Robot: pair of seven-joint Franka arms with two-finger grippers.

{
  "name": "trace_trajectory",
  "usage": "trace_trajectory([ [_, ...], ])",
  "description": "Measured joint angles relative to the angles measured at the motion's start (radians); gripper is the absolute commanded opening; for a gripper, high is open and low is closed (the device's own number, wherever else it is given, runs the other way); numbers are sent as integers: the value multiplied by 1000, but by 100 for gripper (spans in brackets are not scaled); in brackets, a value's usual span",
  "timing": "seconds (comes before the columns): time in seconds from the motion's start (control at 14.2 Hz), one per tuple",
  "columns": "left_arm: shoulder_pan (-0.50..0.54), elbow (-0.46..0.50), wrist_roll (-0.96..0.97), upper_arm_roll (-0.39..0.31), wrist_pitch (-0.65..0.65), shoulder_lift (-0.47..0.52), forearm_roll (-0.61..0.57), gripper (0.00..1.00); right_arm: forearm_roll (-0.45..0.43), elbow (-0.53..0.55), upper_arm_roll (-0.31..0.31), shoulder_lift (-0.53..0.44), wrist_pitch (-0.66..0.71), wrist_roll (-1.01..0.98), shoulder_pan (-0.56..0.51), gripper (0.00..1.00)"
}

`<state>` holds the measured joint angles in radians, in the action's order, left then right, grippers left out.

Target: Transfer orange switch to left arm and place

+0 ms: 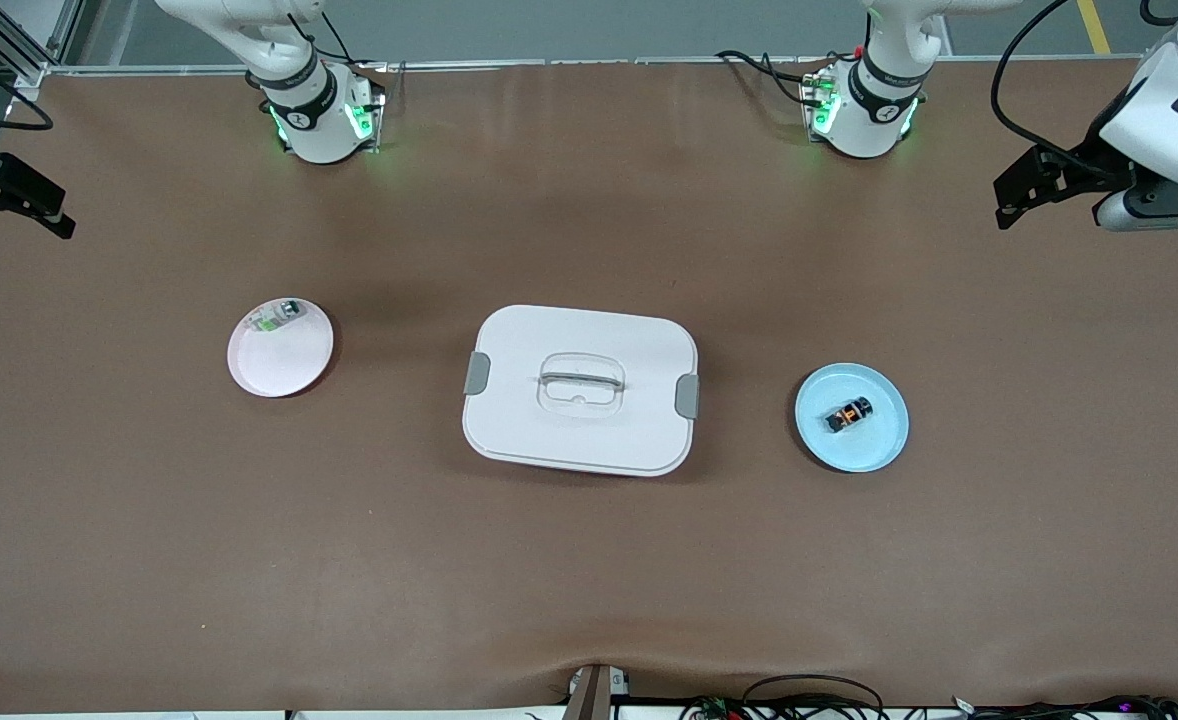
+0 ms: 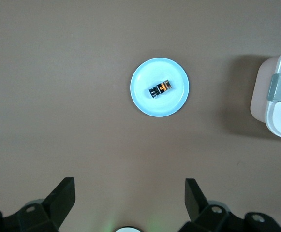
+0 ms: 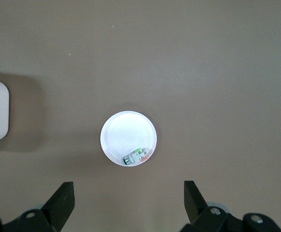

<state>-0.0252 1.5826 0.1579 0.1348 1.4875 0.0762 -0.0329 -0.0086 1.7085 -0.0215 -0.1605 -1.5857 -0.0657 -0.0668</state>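
The switch (image 1: 850, 414) lies flat in the middle of a blue plate (image 1: 879, 450), in the middle band of the frame, toward the left arm's end of the table. The box (image 1: 589, 440) sits at frame centre, lid on, between that plate and a pink plate (image 1: 279, 370) toward the right arm's end.

The left gripper (image 1: 1024, 195) hangs high over the table's edge in the upper corner of the frame at its own end, fingers spread wide and empty. The right gripper (image 1: 19, 200) waits in the other upper corner, also spread and empty.

The pick has not begun, I'd say. The left arm should drop straight over the blue plate, turn its fingers to span the switch's narrow sides, and close gently, since so small a part could skid on the plate. Lift high before heading to a handover above the box.

I count one switch, one box, two plates, one green-and-white part (image 1: 277, 318) on the pink plate, and two arms.
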Motion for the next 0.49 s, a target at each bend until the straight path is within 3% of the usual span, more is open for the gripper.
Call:
trace_trajectory([
  [0.49, 2, -3, 0, -9, 0, -10, 0, 100, 0, 0, 0, 0, 4, 0, 0, 100],
])
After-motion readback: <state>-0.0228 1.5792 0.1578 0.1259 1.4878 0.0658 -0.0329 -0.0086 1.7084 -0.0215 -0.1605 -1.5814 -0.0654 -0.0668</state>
